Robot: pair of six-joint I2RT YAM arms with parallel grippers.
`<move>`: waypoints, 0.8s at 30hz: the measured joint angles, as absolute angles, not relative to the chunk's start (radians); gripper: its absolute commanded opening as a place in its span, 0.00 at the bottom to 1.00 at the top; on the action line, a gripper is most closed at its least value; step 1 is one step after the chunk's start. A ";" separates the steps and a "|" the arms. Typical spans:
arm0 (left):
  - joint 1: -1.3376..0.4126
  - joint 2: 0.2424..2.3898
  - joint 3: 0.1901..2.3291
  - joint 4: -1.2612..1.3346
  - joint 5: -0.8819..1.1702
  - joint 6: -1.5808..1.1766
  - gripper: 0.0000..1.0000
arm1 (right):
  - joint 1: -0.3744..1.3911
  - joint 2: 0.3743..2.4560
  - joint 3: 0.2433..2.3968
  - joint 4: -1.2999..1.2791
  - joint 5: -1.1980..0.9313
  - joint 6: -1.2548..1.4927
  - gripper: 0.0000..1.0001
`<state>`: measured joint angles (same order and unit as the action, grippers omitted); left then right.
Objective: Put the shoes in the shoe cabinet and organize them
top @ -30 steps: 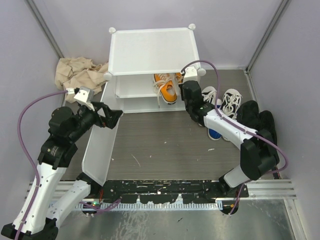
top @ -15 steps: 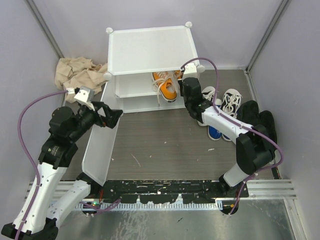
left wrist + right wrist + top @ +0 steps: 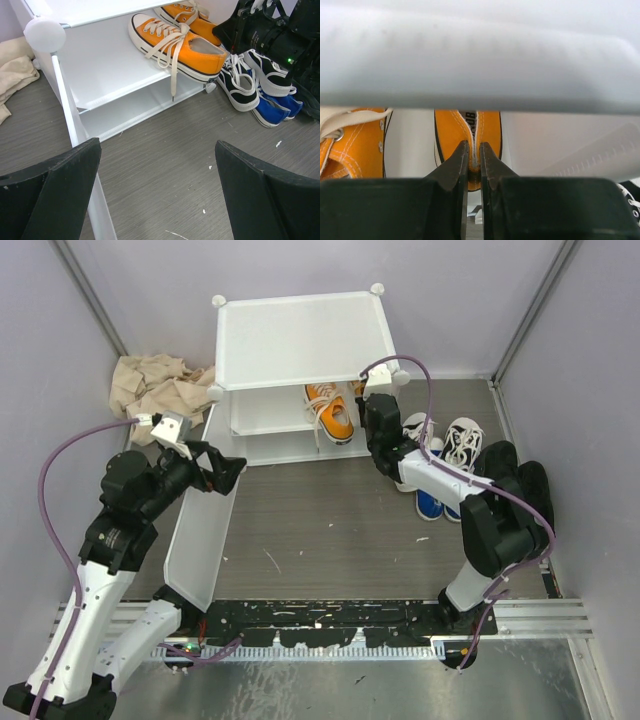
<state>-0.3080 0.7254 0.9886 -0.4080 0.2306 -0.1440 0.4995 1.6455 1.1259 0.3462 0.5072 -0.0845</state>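
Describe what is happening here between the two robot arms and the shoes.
The right claw is pinched on the heel of an orange canvas sneaker on the shelf of the white plastic shoe cabinet. The left claw hangs open by the open white door panel. On the floor beside it sit white-and-black sneakers, blue sneakers and black sneakers, not yet stored.

Right wrist: blurred shoe cabinet [image 3: 480,65] edge hides the front of the far orange shoe [image 3: 467,130] pinched in the right gripper [image 3: 473,150] jaws; near orange shoe [image 3: 350,145] cut by left edge. Top view: far orange shoe mostly under cabinet top, jaws hidden there. Left wrist: blue shoe [image 3: 270,114] partly under white-black shoe [image 3: 240,87].
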 measured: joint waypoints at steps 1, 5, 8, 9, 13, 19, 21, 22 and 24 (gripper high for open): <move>-0.308 0.727 0.989 -0.407 0.231 -0.143 0.98 | 0.496 1.652 1.126 0.358 0.506 -0.088 0.01; -0.308 0.730 0.989 -0.404 0.230 -0.141 0.98 | 0.488 1.663 1.126 0.385 0.503 -0.093 0.01; -0.308 0.731 0.989 -0.403 0.230 -0.140 0.98 | 0.487 1.663 1.126 0.385 0.500 -0.088 0.08; -0.308 0.731 0.989 -0.403 0.229 -0.140 0.98 | 0.487 1.663 1.124 0.385 0.499 -0.085 0.12; -0.308 0.731 0.989 -0.402 0.229 -0.140 0.98 | 0.484 1.660 1.119 0.385 0.492 -0.064 0.35; -0.308 0.731 0.988 -0.402 0.229 -0.141 0.98 | 0.479 1.610 1.108 0.361 0.469 -0.028 0.57; -0.308 0.731 0.987 -0.400 0.228 -0.141 0.98 | 0.475 1.571 1.092 0.352 0.446 -0.019 0.66; -0.308 0.731 0.987 -0.400 0.228 -0.140 0.98 | 0.474 1.552 1.084 0.345 0.433 -0.013 0.70; -0.308 0.731 0.987 -0.399 0.228 -0.140 0.98 | 0.474 1.502 1.064 0.327 0.393 0.001 0.75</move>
